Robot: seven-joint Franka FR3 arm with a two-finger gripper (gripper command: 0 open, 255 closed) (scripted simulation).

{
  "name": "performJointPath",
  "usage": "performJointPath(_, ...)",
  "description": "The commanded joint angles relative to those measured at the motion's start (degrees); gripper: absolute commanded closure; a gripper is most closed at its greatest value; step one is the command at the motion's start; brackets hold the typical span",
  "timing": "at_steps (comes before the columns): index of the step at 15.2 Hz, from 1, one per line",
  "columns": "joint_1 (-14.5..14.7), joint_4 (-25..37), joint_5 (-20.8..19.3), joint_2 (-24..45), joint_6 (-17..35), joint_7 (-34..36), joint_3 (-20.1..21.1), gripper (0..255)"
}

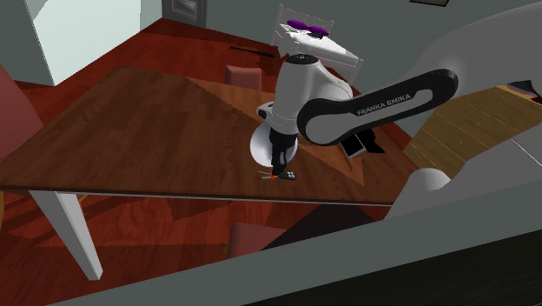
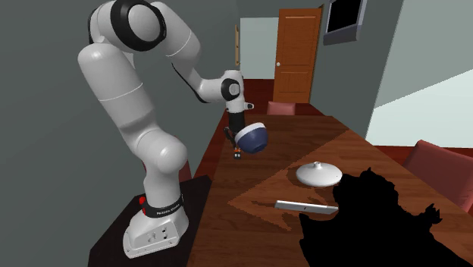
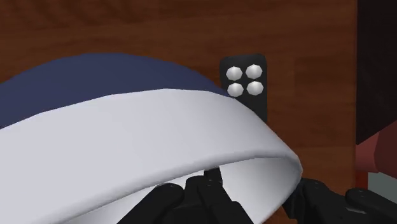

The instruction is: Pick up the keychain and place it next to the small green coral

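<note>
Wrist view puts the bowl (image 3: 146, 133) nearest us. Its white rim and blue wall crowd right against the hand (image 3: 267, 202), which is closed on the rim and holds the bowl. Just past the rim is the keychain (image 3: 245, 83), a black fob with four pale buttons, seemingly flat on the desk (image 3: 305, 38). In the shoulder view it sits directly beneath the hand, near the desk's edge, with a small orange piece (image 1: 271, 176) beside it. We judge that the hand hangs low and upright over the fob because it has gripped the bowl there, not the fob. The bowl hangs tilted in the grip, and moves with the hand.

Farther along the brown wooden desk, in the second exterior view, rest a white lid (image 2: 317, 173) and a white bar (image 2: 305, 206), both apart from the bowl. Beside them rises a jagged black shape (image 2: 371, 220). We suppose it may be the coral, though nothing on it reads green. Beyond stand red chairs (image 2: 280, 108), a brown door (image 2: 296, 53) and grey walls (image 2: 205, 38) over a red floor (image 1: 156, 230).
</note>
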Motion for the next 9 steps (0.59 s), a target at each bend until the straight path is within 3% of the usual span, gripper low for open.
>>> performJointPath(1,0.1,0.39,0.32,-0.9,-1.82,-0.39,-0.07,255)
performJointPath(9,0.44,3.95,1.13,-4.42,-8.83,-1.6,-0.26,255)
